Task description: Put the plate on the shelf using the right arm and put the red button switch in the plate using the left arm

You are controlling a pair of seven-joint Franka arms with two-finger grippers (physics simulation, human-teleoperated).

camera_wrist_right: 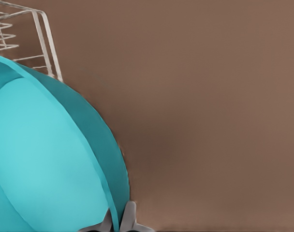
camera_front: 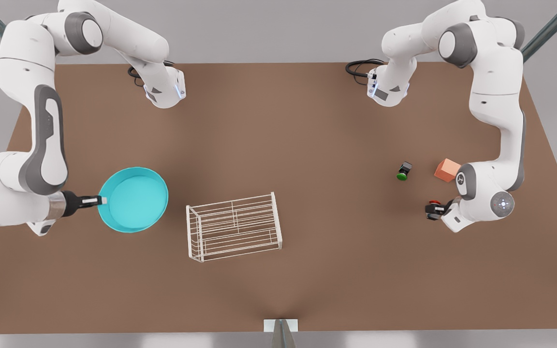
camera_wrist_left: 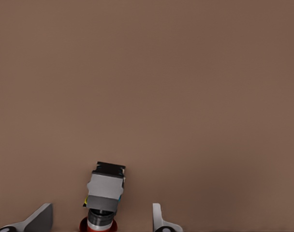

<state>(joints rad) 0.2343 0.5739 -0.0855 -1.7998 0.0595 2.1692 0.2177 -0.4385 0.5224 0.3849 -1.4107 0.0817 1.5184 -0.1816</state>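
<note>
Plate (camera_front: 133, 199) lower left of front view, tilted, rim pinched by right gripper (camera_front: 100, 199). Shelf (camera_front: 234, 226) at centre, just beside plate, not touching. Red button switch (camera_front: 434, 203) on table at right, between spread fingers of left gripper (camera_front: 432, 210). Green switch (camera_front: 403, 171) and orange cube (camera_front: 447, 170) nearby.

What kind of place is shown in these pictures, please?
Most likely a simulated tabletop test bench, not a home: a bare brown table with two robot arms mounted on it, plus a plate, a wire shelf and small switches.
</note>
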